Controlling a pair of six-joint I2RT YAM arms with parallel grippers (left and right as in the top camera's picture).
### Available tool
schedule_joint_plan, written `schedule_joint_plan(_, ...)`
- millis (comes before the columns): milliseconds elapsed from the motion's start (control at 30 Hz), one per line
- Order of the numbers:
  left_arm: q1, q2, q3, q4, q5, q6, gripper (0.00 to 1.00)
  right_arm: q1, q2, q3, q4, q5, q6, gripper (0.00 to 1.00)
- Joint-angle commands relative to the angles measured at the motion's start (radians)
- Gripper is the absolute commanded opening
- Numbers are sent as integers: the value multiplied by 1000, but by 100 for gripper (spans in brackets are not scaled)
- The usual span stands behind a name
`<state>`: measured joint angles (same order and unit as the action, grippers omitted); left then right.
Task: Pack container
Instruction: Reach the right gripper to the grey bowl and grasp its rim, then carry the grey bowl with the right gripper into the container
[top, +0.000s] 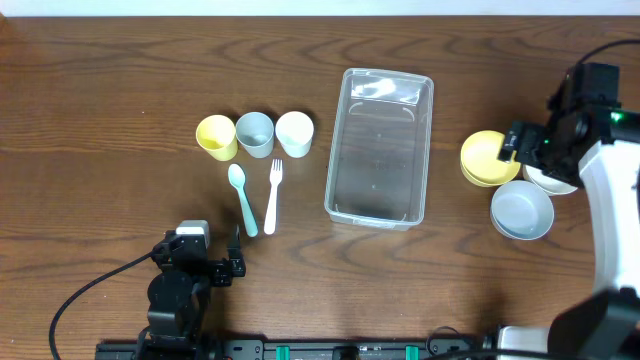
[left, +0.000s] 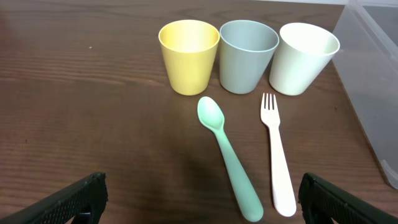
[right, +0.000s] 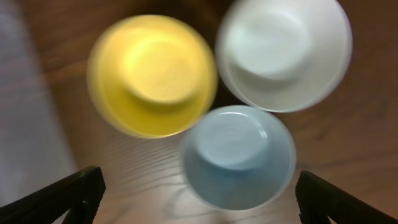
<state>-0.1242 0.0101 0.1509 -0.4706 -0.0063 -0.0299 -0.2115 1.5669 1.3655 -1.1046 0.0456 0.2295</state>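
Observation:
The clear rectangular container stands empty at the table's middle; its corner shows in the left wrist view. My left gripper is open and empty, low over the table just in front of a teal spoon and a white fork. In the overhead view it is near the front edge. My right gripper is open and empty, hovering above a yellow bowl, a white bowl and a pale blue bowl, right of the container.
A yellow cup, a grey-blue cup and a white cup stand in a row left of the container, behind the spoon and fork. The right arm covers part of the white bowl.

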Motion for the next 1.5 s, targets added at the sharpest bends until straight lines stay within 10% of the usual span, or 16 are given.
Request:
schedule_joint_plan(0, 5, -6, -16, -2, -1, -10, 98, -99, 21, 4, -8, 55, 72, 99)
schedule_joint_plan(500, 5, -6, -16, -2, -1, -10, 98, -216, 55, -395, 241, 14, 246, 82)
schedule_joint_plan(600, 5, -6, -16, -2, -1, -10, 98, -216, 55, -452, 269, 18, 257, 63)
schedule_joint_plan(667, 5, -6, -16, -2, -1, -10, 98, -216, 55, -470, 250, 46, 291, 10)
schedule_joint_plan(700, 5, -6, -16, -2, -1, -10, 98, -216, 54, -471, 236, 61, 308, 1)
schedule_joint_plan(1233, 5, -6, -16, -2, -1, -10, 98, 76, -565, -375, 170, -274, 260, 1)
schedule_joint_plan(1467, 5, -6, -16, -2, -1, -10, 98, 310, -400, -183, 257, -274, 305, 1)
